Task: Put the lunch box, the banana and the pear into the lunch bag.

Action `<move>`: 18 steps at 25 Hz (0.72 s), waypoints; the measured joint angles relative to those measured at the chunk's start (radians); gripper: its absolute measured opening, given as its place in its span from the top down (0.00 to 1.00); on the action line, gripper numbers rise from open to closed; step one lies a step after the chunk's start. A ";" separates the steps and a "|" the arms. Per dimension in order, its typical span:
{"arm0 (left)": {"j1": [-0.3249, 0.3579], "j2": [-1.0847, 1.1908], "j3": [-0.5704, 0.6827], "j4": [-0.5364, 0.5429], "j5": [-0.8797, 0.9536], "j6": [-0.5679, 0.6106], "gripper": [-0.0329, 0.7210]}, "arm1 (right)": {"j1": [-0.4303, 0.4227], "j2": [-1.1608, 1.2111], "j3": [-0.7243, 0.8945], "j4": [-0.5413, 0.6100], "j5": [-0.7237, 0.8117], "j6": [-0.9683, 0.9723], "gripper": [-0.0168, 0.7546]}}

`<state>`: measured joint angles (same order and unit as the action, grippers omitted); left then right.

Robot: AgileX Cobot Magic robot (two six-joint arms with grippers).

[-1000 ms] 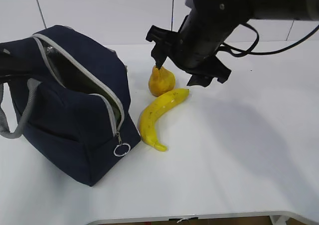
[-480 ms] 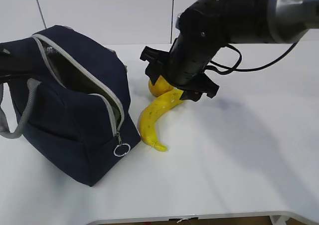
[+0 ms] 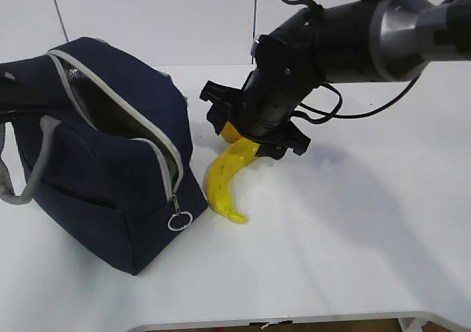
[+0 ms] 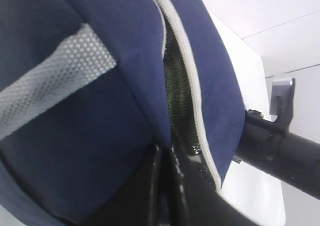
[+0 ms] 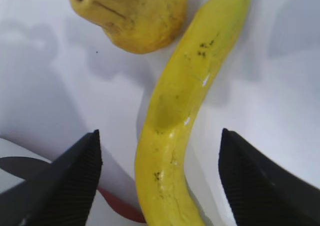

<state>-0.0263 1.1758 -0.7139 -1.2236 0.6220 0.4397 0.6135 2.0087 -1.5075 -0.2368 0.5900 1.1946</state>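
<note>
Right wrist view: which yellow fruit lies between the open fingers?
The banana, long and curved, between the fingers. The squat pear sits beyond them.

Bag open, fruit beside it on the table.
We see the navy lunch bag (image 3: 110, 163) unzipped near the table's left edge; the speckled yellow banana (image 3: 224, 177) lies just right of it, the squat pear (image 5: 132, 13) near the banana's far end.

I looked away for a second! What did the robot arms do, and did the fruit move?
The right gripper came down and toward the bag, and now hangs open over the banana without gripping it. Banana, pear and lunch bag stayed put. The left gripper stays shut on the bag's edge.
</note>
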 joint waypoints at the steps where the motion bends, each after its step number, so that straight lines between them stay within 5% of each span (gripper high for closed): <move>1: 0.000 0.000 0.000 0.000 0.000 0.000 0.98 | 0.000 0.004 0.000 0.000 -0.002 0.000 0.21; 18: 0.000 0.000 0.000 0.000 -0.002 0.000 0.98 | 0.000 0.064 0.000 0.000 -0.046 0.000 0.21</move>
<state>-0.0263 1.1758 -0.7139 -1.2236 0.6204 0.4397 0.6135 2.0723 -1.5075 -0.2368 0.5441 1.1946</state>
